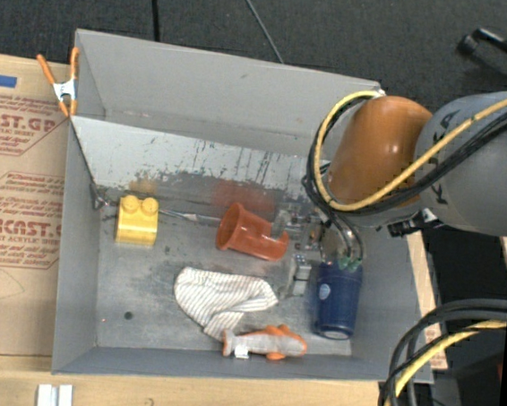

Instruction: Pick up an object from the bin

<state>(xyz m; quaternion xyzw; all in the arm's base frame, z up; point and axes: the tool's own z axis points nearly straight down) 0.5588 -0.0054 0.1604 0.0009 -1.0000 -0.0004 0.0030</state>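
Here the gripper (296, 247) is low in the right half of the bin (202, 93), under the arm's (482, 168) orange cover (376, 152). It sits between two things: an orange cup (243, 233) on its left and a dark blue can (337, 298) on its right. The cup lies on its side near the middle of the floor, open mouth to the left and narrow end right against the gripper's metal parts. Whether the gripper is spread or closed cannot be told, nor whether it has hold of the cup. The can stands just beside the gripper, by the right wall. In front of the cup lies a crumpled striped cloth (224, 298), and just in front of that, near the front wall, a small orange and white toy (264, 341). A yellow block (137, 220) with two studs sits well apart, by the left wall.
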